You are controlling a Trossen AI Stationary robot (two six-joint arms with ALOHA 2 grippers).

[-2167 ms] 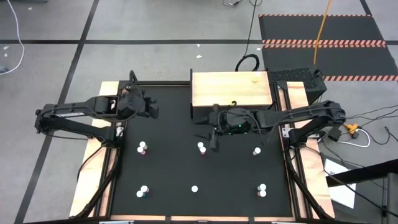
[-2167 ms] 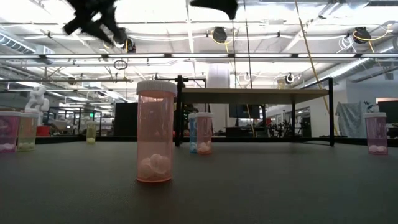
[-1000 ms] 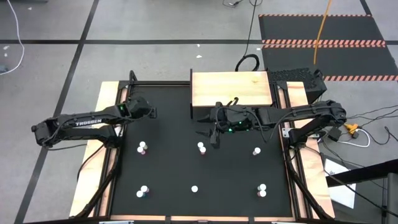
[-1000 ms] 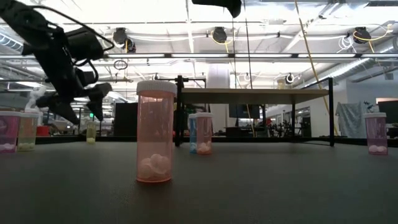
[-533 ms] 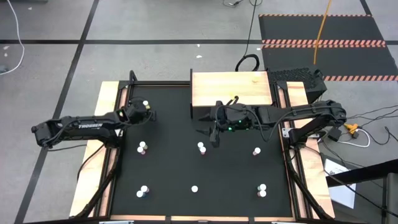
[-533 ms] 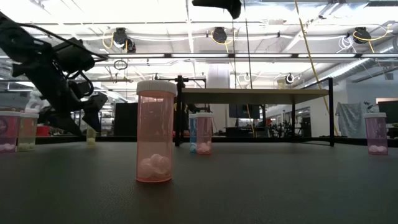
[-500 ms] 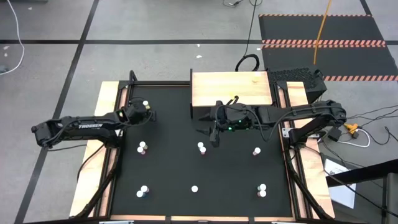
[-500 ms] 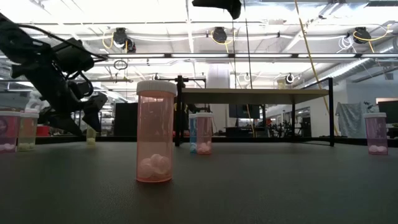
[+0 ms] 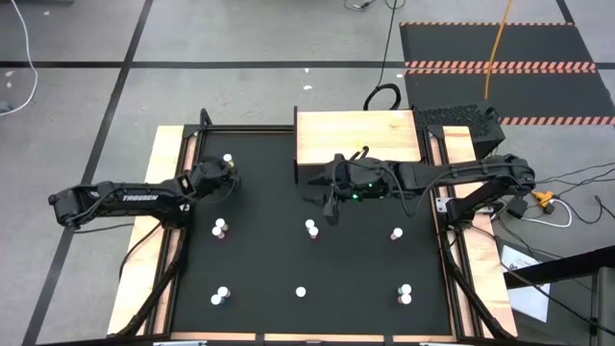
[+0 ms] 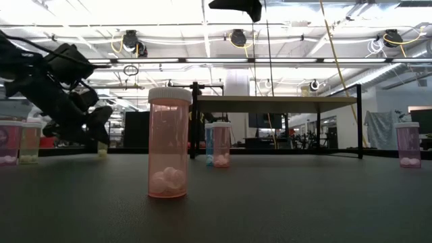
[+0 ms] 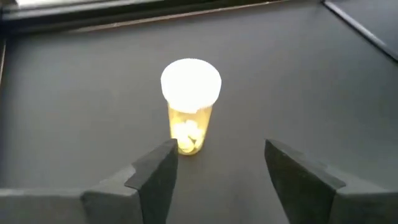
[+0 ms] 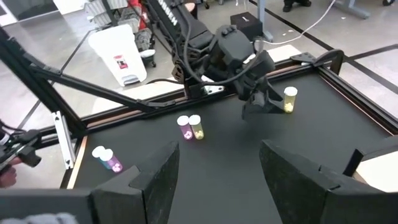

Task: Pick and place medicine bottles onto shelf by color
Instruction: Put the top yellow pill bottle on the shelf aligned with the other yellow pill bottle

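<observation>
Yellow bottle apparently untouched just beyond parted left gripper fingers.

Your black surface carries the white-capped medicine bottles standing mostly in close pairs, and the light-wood shelf at its far edge.

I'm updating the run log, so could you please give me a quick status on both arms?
Left gripper low at the yellow bottle, jaws open, bottle not gripped. Right gripper waits open beside the shelf. Nothing in the way.
</observation>
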